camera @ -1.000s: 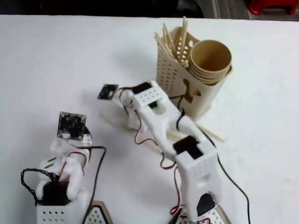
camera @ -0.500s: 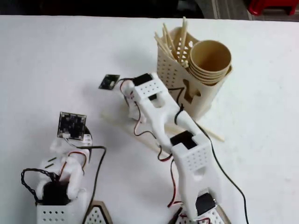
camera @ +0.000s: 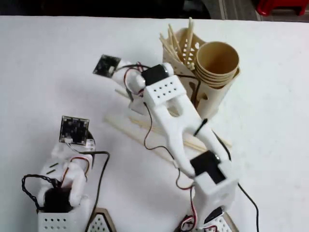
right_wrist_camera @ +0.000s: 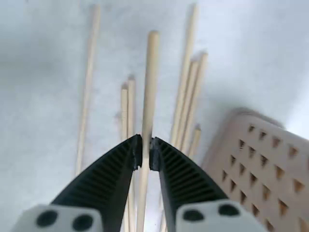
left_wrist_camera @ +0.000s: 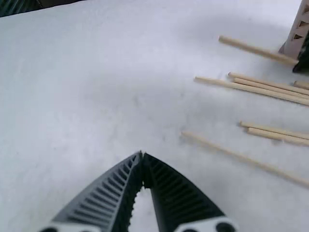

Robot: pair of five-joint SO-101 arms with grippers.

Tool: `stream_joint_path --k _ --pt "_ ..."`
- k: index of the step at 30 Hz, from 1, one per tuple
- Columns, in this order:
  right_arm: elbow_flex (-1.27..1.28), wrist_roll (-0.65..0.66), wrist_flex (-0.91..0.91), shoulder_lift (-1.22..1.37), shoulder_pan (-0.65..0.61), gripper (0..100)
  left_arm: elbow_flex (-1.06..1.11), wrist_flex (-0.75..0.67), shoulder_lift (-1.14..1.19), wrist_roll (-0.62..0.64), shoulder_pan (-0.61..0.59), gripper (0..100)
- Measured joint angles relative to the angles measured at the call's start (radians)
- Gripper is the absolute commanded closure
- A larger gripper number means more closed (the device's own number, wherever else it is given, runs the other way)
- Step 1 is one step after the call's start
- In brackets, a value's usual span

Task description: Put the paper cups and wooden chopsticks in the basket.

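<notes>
Chopstick (right_wrist_camera: 150,72) is pinched between the tips of your right gripper (right_wrist_camera: 145,147), over the loose chopsticks (camera: 126,126) lying on the table (camera: 48,58), just beside the basket (camera: 175,77). Your left gripper (left_wrist_camera: 143,157) is closed on nothing, over bare table. Paper cups (camera: 219,60) sit stacked in the basket alongside upright chopsticks (camera: 181,41).

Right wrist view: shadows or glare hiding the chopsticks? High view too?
Right wrist view: no glare; soft shadow along the basket edge, held chopstick in the right gripper unobscured. High view: even light, faint shadow under the right arm; loose chopsticks pale against the white table.
</notes>
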Motion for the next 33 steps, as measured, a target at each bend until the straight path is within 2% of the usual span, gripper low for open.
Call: stream_joint_path --k 6,15,20,24,33 --pt "-0.041 -0.055 0.000 -0.184 -0.002 97.9 0.000 0.000 0.000 0.000 0.000 97" --pt "-0.313 -0.204 -0.115 -0.368 0.014 97.9 0.000 0.000 0.000 0.000 -0.003 97" --pt "-0.400 -0.310 -0.278 -0.376 0.110 97.9 0.000 0.000 0.000 0.000 -0.003 97" --pt "-0.402 -0.339 -0.410 -0.376 0.189 97.9 0.000 0.000 0.000 0.000 -0.003 97" --pt "-0.267 -0.462 -0.647 -0.275 0.327 97.9 0.000 0.000 0.000 0.000 -0.003 97"
